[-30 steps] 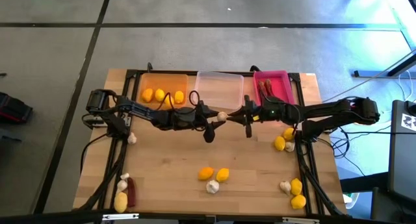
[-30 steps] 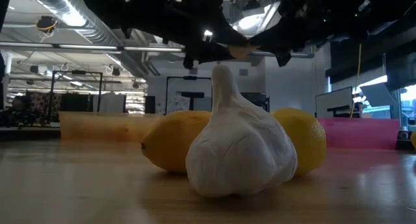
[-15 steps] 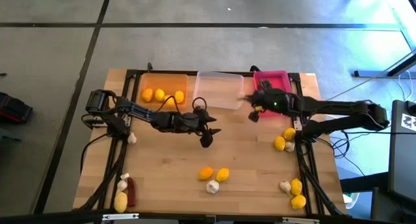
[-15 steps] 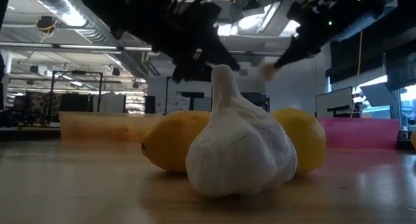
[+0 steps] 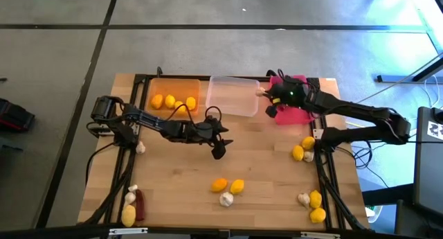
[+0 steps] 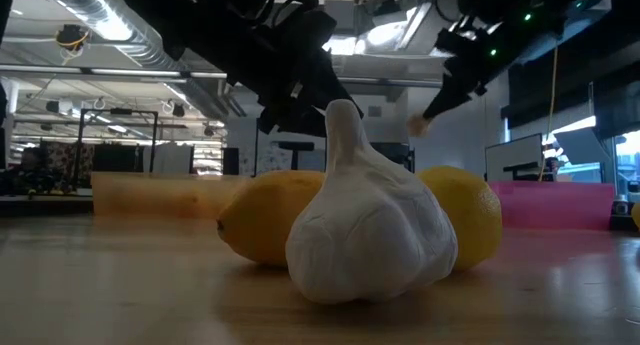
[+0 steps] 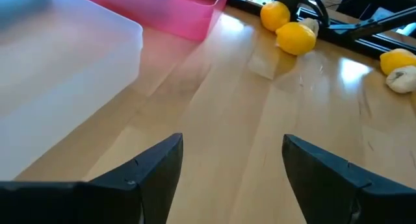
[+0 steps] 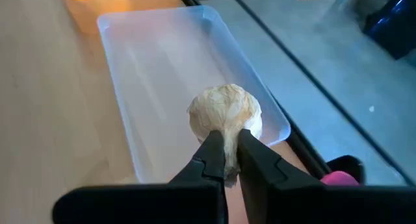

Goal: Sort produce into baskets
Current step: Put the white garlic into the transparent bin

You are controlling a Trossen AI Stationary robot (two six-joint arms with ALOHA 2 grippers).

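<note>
Since a second ago the right gripper (image 8: 224,160) has swung from the table's middle toward the far edge, carrying a garlic bulb (image 8: 225,113) pinched by its stem between nearly closed fingers; it now hangs over the clear tray (image 5: 233,95), near that tray's right end. Left gripper (image 5: 220,148) has drawn back slightly and sits low over the middle of the table, fingers (image 7: 156,169) spread wide with nothing between them, only bare wood. Orange tray (image 5: 174,95) at the far-left holds four yellow fruits, partly hidden by a cable. Pink tray (image 5: 291,95) at the far-right is mostly covered by the right arm; contents cannot be made out. Low view is blocked by a garlic (image 6: 367,223) and two lemons (image 6: 263,216) near the front edge; both arms are dark silhouettes above. More fruit and garlic lie by the right edge and both front corners, a dark red chili (image 5: 139,204) at the front-left.
</note>
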